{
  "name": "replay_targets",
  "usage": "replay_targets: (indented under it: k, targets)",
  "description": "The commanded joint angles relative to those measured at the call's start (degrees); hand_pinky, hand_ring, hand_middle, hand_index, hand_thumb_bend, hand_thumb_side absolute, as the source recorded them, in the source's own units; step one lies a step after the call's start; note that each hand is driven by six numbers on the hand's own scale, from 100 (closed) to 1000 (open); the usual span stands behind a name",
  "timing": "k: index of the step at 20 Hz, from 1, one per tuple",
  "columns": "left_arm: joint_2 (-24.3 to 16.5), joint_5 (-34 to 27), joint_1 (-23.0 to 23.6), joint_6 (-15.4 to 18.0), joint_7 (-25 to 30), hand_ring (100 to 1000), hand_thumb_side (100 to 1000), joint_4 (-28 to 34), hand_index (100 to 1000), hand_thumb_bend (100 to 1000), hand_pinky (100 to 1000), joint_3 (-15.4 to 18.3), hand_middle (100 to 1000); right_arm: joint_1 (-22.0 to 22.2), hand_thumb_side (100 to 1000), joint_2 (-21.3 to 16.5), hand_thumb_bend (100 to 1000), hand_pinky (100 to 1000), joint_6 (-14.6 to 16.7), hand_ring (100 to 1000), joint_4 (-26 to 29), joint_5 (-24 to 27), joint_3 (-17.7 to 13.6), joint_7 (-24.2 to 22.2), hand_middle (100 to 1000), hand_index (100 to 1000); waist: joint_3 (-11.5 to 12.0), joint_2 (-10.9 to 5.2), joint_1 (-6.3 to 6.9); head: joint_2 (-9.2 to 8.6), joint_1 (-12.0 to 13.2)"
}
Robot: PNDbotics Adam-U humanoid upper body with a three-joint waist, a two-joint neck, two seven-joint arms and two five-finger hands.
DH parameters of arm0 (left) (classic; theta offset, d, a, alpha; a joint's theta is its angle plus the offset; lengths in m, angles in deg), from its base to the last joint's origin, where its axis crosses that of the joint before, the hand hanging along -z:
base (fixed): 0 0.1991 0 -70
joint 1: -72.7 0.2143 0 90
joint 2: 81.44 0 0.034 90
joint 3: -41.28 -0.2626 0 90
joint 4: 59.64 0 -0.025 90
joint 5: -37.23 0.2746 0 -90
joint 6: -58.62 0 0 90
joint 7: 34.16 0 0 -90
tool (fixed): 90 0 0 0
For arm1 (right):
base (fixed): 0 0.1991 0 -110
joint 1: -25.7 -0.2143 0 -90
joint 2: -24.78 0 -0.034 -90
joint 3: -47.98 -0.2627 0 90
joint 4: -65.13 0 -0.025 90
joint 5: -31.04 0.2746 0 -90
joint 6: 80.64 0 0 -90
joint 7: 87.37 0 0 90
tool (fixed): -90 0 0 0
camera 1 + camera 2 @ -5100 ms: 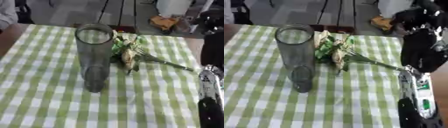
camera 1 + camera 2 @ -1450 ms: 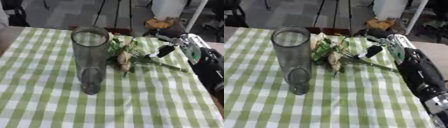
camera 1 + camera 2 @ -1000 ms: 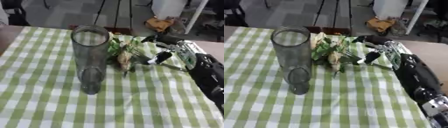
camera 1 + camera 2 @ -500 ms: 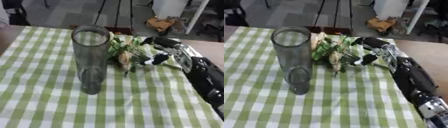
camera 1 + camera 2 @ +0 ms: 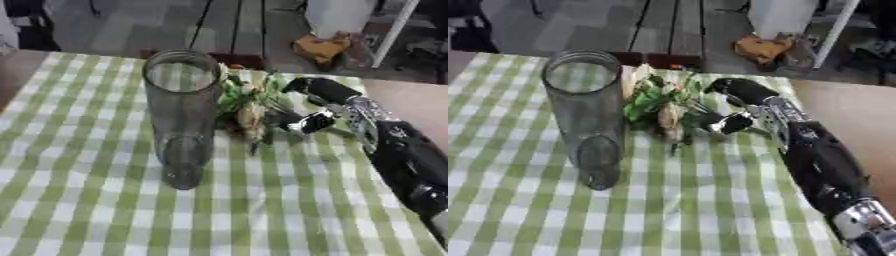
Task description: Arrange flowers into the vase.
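The flower stems beside the vase lie between the right hand's fingers, which are open and not curled round them. The blossoms are blurred into pale and green patches. The right arm is cut off at the lower right edge, and the bench at the left and lower edges.

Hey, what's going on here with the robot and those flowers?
The robot's right hand has reached onto the green checked tablecloth and is at the bunch of flowers, its fingers still open at the stems. The flowers lie flat beside a tall, empty glass vase standing upright to their left. Nothing is in the vase yet. The left hand is out of view.
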Motion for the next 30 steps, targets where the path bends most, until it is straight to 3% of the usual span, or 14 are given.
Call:
replay_targets:
  k: [1,13,21,24,30]
  targets:
    - [-0.27,-0.11,-0.73,0.15,0.22,830,873,0.82,955,100,531,-0.02,932,-1.34,569,-1.02,513,792,0.14,890,-1.52,-2.38,-0.62,1.71,862,934,0.05,-0.74,0.44,-0.65,-0.14]
    - [-0.1,-0.28,-0.69,0.06,0.38,831,876,0.82,955,100,530,-0.16,933,-2.59,615,0.42,488,775,0.11,869,-4.13,-3.28,-1.74,3.63,814,910,0.24,-0.37,0.45,-1.02,-0.73]
    - [-0.1,-0.23,-0.61,0.03,0.43,831,876,0.82,955,100,530,-0.09,933,-2.85,601,0.45,348,691,1.58,750,-4.92,-4.15,-1.66,4.95,635,770,0.4,-0.34,0.26,-0.75,-0.64]
    - [-0.08,-0.24,-0.56,-0.01,0.48,831,877,0.82,955,100,531,-0.13,934,-3.28,573,0.3,273,625,2.76,656,-5.17,-4.33,-1.53,3.47,578,724,0.34,-0.39,0.16,-0.7,-0.63]
    - [-0.14,-0.2,-0.44,-0.09,0.49,831,876,0.82,955,100,532,-0.14,934,-4.27,564,0.1,231,534,3.51,499,-5.5,-3.5,-1.74,1.41,493,664,0.37,-0.54,0.12,-0.55,-0.61]
